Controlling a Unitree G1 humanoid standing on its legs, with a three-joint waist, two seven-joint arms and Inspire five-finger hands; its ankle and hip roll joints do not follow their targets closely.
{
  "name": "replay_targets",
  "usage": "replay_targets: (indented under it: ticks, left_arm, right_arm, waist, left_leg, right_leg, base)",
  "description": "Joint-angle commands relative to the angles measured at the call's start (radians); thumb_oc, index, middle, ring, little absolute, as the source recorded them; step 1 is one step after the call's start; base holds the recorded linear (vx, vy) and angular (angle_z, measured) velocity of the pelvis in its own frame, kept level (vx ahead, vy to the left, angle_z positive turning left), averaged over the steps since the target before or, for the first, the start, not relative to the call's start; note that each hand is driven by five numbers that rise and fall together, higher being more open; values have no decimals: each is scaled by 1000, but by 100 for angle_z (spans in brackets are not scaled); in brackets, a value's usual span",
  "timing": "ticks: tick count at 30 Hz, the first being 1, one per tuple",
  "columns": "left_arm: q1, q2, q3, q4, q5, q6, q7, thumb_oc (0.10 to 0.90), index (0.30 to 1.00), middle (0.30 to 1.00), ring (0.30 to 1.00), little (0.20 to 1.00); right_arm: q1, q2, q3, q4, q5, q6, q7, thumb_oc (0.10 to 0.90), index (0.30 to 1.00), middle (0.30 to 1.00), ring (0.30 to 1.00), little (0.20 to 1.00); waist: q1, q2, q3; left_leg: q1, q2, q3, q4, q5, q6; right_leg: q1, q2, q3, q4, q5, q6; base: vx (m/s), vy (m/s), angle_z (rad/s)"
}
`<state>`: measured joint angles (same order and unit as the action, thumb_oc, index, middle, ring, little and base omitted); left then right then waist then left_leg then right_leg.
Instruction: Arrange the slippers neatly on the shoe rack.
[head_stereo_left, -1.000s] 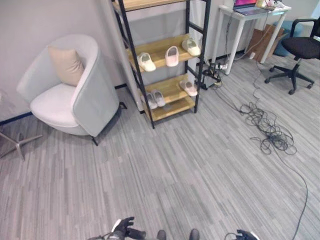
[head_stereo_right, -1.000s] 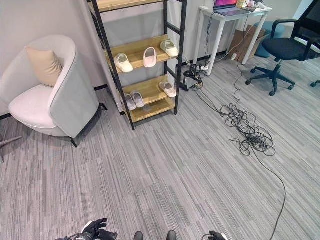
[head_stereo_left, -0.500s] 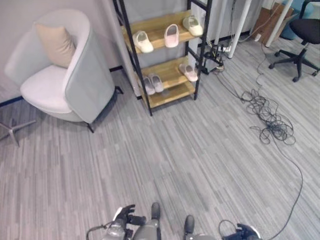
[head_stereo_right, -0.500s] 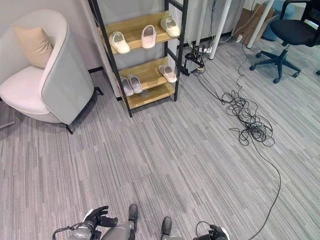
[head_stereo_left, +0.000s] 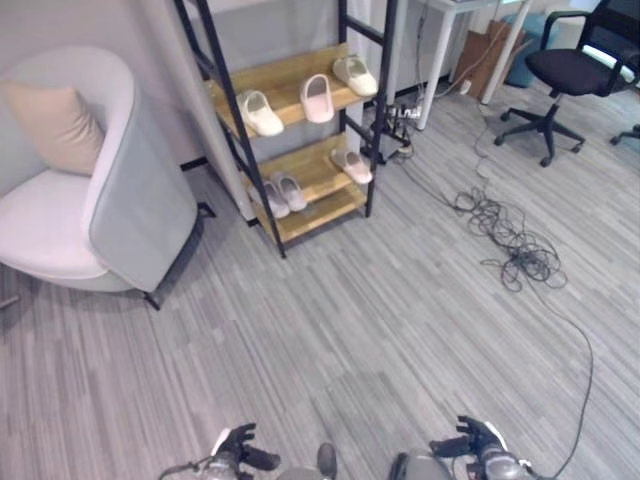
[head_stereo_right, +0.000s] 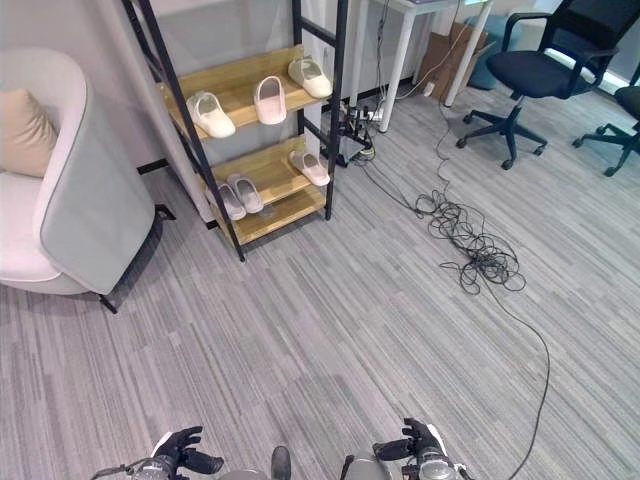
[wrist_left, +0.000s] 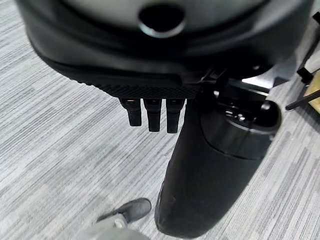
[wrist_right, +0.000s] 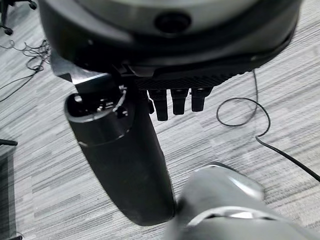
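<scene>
Slippers (head_stereo_left: 318, 97) sit on the shoe rack (head_stereo_left: 300, 170), well ahead; the view has swung rightward. Left hand (head_stereo_left: 233, 452) and right hand (head_stereo_left: 478, 448) hang empty, fingers relaxed — approach pending.

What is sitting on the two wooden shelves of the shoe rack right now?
On the shoe rack, the upper shelf carries three separated slippers: cream, pink, cream. The lower shelf carries a close grey pair and one pinkish slipper. Shelf backs are partly hidden.
</scene>
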<state>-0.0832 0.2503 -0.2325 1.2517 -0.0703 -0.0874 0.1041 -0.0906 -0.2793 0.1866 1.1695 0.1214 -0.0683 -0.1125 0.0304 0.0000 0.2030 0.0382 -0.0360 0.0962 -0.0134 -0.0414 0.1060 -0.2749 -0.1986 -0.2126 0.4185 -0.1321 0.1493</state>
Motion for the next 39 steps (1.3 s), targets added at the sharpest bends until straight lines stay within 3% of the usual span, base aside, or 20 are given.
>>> replay_targets:
  ticks: [1,3,6,8,10,11,12,13,15,17,20,22,23,26,29,32,35,37,39]
  left_arm:
    - [-5,-3,7,-3,30,-19,11,800,900,900,900,900]
    - [-6,-9,6,7,41,-21,7,800,900,900,900,900]
    - [5,-17,17,26,49,-23,5,800,900,900,900,900]
    - [16,-30,27,36,33,-17,11,800,900,900,900,900]
    - [16,-37,27,31,18,-18,10,800,900,900,900,900]
    - [16,-37,27,31,18,-18,10,800,900,900,900,900]
    - [1,-42,17,10,5,-18,8,800,900,900,900,900]
    - [-5,-37,9,-6,-7,-20,7,800,900,900,900,900]
    - [-16,-39,-3,-19,-15,-21,7,800,900,900,900,900]
    - [-19,-37,-7,-19,-14,-21,8,800,900,900,900,900]
    - [-23,-36,-22,-17,-3,-18,6,800,900,900,900,900]
    - [-22,-34,-28,-18,5,-16,-1,800,900,900,900,900]
    - [-16,-34,-31,-13,17,-14,-4,800,900,900,900,900]
    - [-8,-32,-29,-2,18,-13,-6,800,900,900,900,900]
    - [18,-33,1,16,12,-8,-13,800,900,900,900,900]
    - [19,-23,6,16,10,-6,-12,800,900,900,900,900]
    - [9,-11,4,-10,-4,-9,-15,800,900,900,900,900]
    - [5,-4,2,-19,-8,-7,-13,800,900,900,900,900]
    - [1,-3,4,-15,-12,-7,-12,800,900,900,900,900]
  right_arm:
    - [-4,-45,5,-29,-6,-13,-11,800,900,900,900,900]
    - [2,-47,6,-32,-14,-8,-8,800,900,900,900,900]
    - [18,-47,1,-25,-22,-8,-5,800,900,900,900,900]
    - [37,-44,-15,-23,3,-14,-9,800,900,900,900,900]
    - [43,-40,-21,-18,25,-24,-13,800,900,900,900,900]
    - [43,-40,-21,-17,25,-24,-13,800,900,900,900,900]
    - [38,-41,-20,-15,44,-25,-16,800,900,900,900,900]
    - [40,-41,-15,0,52,-21,-20,800,900,900,900,900]
    - [35,-42,-6,15,52,-16,-19,800,900,900,900,900]
    - [34,-41,-5,19,55,-16,-18,800,900,900,900,900]
    - [40,-40,-7,16,68,-18,-22,800,900,900,900,900]
    - [48,-41,-11,13,73,-19,-25,800,900,900,900,900]
    - [48,-37,-9,16,73,-19,-27,800,900,900,900,900]
    - [50,-31,-7,17,71,-17,-26,800,900,900,900,900]
    - [65,-15,-8,19,48,-17,-17,800,900,900,900,900]
    - [64,1,-22,22,55,-17,-8,800,900,900,900,900]
    - [53,8,-18,10,56,-20,1,800,900,900,900,900]
    - [48,14,-17,4,55,-19,1,800,900,900,900,900]
    - [42,14,-10,-2,54,-20,3,800,900,900,900,900]
  waist:
    - [-41,4,9]
    - [-61,4,8]
    - [-65,-4,-9]
    - [-75,3,-32]
    - [-70,0,-28]
    - [-72,1,-28]
    - [-66,-16,-9]
    - [-60,-32,-3]
    - [-37,-34,5]
    - [-25,-39,3]
    - [-4,-39,-10]
    - [9,-28,-13]
    - [27,-20,-17]
    - [49,-25,-18]
    - [70,-33,-54]
    - [72,-61,-68]
    - [53,-41,-54]
    - [46,-15,-49]
    - [28,-4,-43]
  left_leg:
    - [62,3,-92,51,-102,-82]
    - [111,11,-116,32,-124,-96]
    - [150,14,-135,34,-162,-107]
    - [141,57,-152,119,-120,-149]
    - [72,83,-138,277,-22,-186]
    - [68,84,-140,284,-25,-187]
    - [-23,119,-98,453,55,-198]
    - [-69,161,-31,520,90,-200]
    - [-131,153,-2,532,39,-184]
    - [-170,136,10,504,19,-174]
    - [-239,130,77,324,25,-163]
    - [-265,125,103,210,85,-169]
    - [-300,107,108,139,147,-177]
    - [-342,100,110,112,180,-182]
    - [-311,81,91,91,165,-145]
    - [-259,47,94,99,119,-107]
    - [-191,43,89,85,79,-70]
    - [-135,46,72,75,50,-54]
    - [-83,32,34,66,24,-52]
  right_leg:
    - [-1,36,29,-253,190,13]
    - [-26,38,53,-329,232,29]
    - [-3,34,60,-348,251,30]
    - [28,68,64,-334,250,-5]
    - [83,82,49,-357,227,-34]
    - [83,83,46,-358,227,-34]
    - [129,82,31,-372,202,-66]
    - [174,85,7,-382,168,-88]
    - [223,98,7,-392,135,-93]
    - [250,103,10,-400,119,-90]
    - [311,119,-3,-423,72,-81]
    - [350,146,-3,-437,47,-81]
    - [393,174,11,-441,22,-82]
    - [432,183,34,-433,-8,-80]
    - [473,171,55,-390,-40,-58]
    - [430,125,56,-212,22,3]
    - [314,85,44,39,193,55]
    - [250,58,13,128,207,45]
    - [184,50,-7,110,165,14]
  base:
    - [421,-151,4]
    - [426,-156,27]
    - [342,-171,47]
    - [352,-265,73]
    - [162,-197,48]
    - [146,-226,9]
    - [244,-283,11]
    - [330,-331,8]
    - [263,-143,6]
    - [233,-45,4]
    - [352,1,17]
    - [417,41,43]
    - [375,40,29]
    - [363,96,16]
    - [392,155,-29]
    - [304,197,-22]
    - [189,187,6]
    - [269,131,48]
    - [288,60,22]
